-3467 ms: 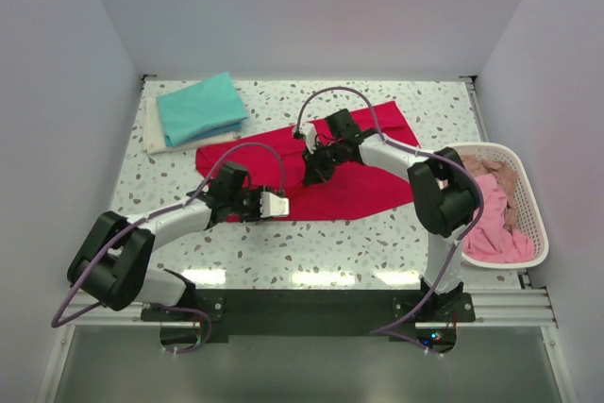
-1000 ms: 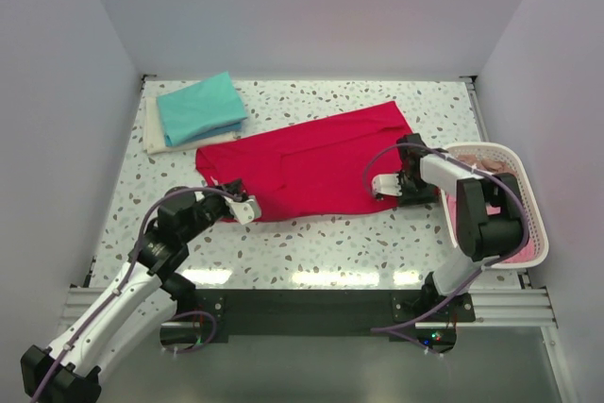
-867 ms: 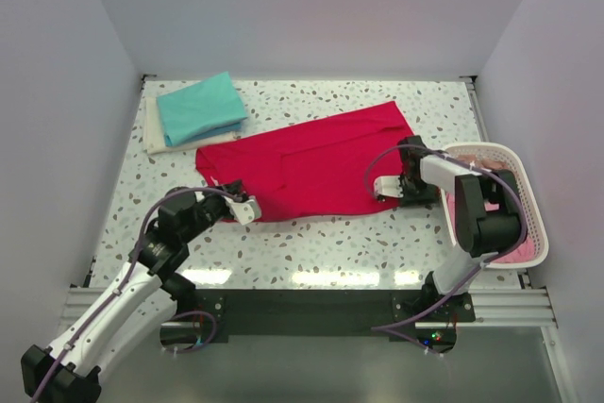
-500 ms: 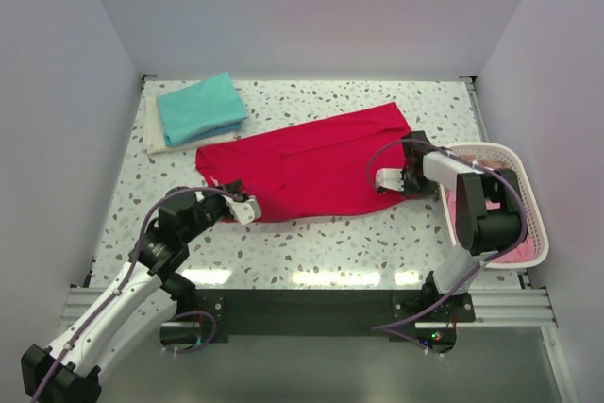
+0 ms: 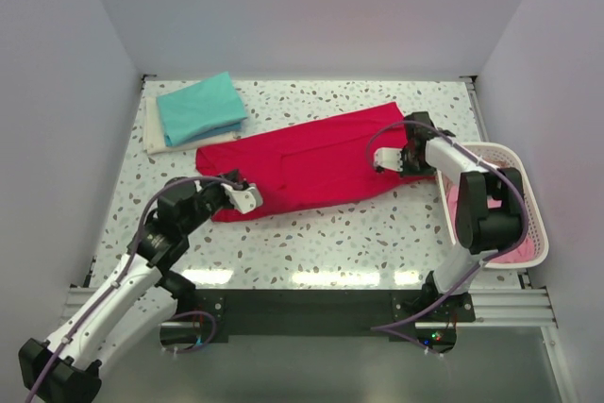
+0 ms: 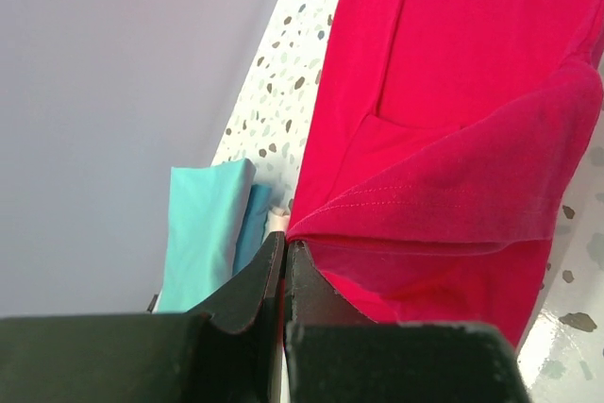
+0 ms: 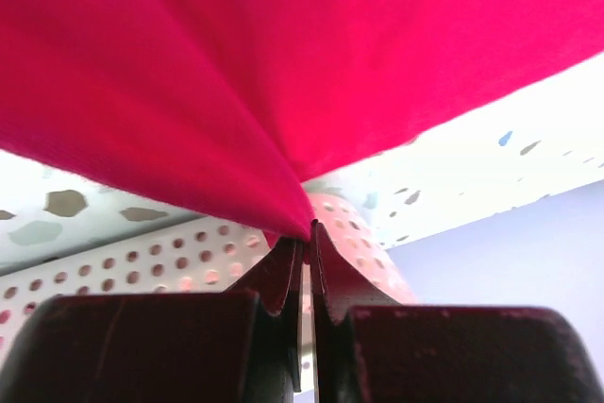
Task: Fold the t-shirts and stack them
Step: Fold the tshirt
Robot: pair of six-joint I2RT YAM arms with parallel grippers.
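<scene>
Cloth of red t-shirt (image 5: 302, 162) hides where left hand (image 6: 285, 244) and right hand (image 7: 310, 230) pinch.

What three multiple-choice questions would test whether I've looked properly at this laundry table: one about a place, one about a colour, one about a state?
1. Where does the folded teal cotton t-shirt lie?
A. At the far left of the speckled white table, on a folded cream t-shirt
B. Draped over the left arm
C. At the near right edge

2. What colour is the big cotton t-shirt spread out mid-table?
A. Pink
B. Crimson red
C. Cream

3. What is the left pincer doing?
A. Hanging wide open
B. Shut on nothing
C. Shut on that big t-shirt's edge

Answers:
1 A, the top view shows teal stacked on cream by the far left corner.
2 B, every view shows red cloth.
3 C, the left wrist view shows it closed with the red hem pinched in it.
</scene>
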